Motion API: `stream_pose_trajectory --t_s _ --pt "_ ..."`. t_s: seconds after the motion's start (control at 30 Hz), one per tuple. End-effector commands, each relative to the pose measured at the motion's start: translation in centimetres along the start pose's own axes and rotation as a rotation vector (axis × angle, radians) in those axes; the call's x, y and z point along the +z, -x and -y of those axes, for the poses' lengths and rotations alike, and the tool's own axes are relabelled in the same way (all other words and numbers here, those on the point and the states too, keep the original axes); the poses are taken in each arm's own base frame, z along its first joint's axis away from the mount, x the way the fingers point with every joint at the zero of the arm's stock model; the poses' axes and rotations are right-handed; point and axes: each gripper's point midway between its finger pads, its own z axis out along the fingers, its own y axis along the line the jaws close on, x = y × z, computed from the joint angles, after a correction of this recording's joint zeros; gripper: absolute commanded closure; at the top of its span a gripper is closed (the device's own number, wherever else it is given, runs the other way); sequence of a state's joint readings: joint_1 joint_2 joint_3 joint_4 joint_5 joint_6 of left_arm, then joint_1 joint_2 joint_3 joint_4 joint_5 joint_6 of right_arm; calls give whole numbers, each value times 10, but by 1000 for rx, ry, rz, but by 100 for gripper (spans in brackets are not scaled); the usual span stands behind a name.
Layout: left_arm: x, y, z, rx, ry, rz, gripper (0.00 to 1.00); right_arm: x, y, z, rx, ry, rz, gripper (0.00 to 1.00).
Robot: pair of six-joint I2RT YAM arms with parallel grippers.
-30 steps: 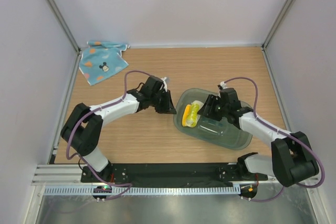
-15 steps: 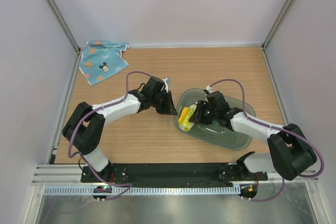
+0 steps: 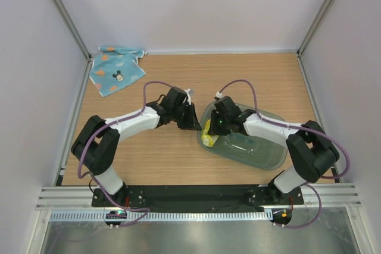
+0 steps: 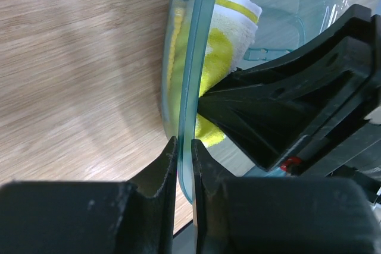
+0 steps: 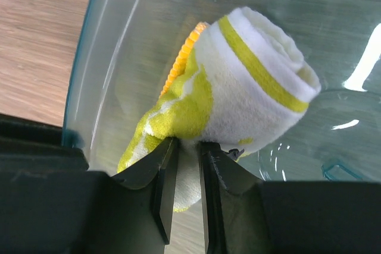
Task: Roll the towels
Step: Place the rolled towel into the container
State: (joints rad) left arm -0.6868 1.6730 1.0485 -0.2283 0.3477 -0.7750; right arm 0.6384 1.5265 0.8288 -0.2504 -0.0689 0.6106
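The yellow towel (image 3: 208, 137) lies rolled up inside the clear bluish tub (image 3: 262, 153), against its left wall. In the right wrist view the roll (image 5: 250, 93) shows white with yellow stripes. My right gripper (image 5: 188, 144) is shut on a loose flap at its lower edge. My left gripper (image 4: 183, 144) is shut on the tub's thin rim (image 4: 199, 57) from outside, just left of the towel (image 4: 223, 46). The light blue towel (image 3: 116, 71) with a mouse face lies spread and unrolled in the far left corner, away from both grippers.
The tub sits right of the table's middle, its left rim between the two grippers (image 3: 195, 124) (image 3: 213, 128). White walls with metal posts close in the table on three sides. A black rail runs along the near edge by the arm bases.
My right gripper has travelled left across the tub to the yellow towel and closed on it. The towel has shifted toward the tub's left wall. The left arm has not moved.
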Motion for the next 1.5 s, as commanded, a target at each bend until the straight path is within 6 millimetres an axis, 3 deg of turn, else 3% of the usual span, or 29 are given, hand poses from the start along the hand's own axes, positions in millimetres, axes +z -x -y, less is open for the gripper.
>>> stream_pose_trajectory --t_s 0.0,0.13,0.37,0.53,0.63,0.83,0.97,1.17,1.47 --pt "9 -17 14 12 -45 -43 87 15 -11 4 -86 -70 -46 72" --pt "12 -22 17 8 -46 -52 88 27 -29 9 -123 -94 -98 72" --pt "10 -24 21 -12 -51 -50 88 34 -40 22 -174 -131 -150 70" --pt "8 -23 25 -20 -60 -42 89 46 -59 36 -174 -159 -205 71" --pt "7 -25 24 -30 -57 -41 90 43 -55 32 -171 -150 -194 68" --pt "6 -30 19 -76 -35 -42 91 9 -10 15 -217 -183 -98 51" --pt "6 -30 17 -96 -28 -36 92 -16 11 9 -232 -210 -48 48" --pt "7 -33 12 -140 -8 -34 92 -47 20 7 -232 -223 -19 45" --pt "3 -36 15 -210 9 -10 93 -89 36 20 -222 -295 62 40"
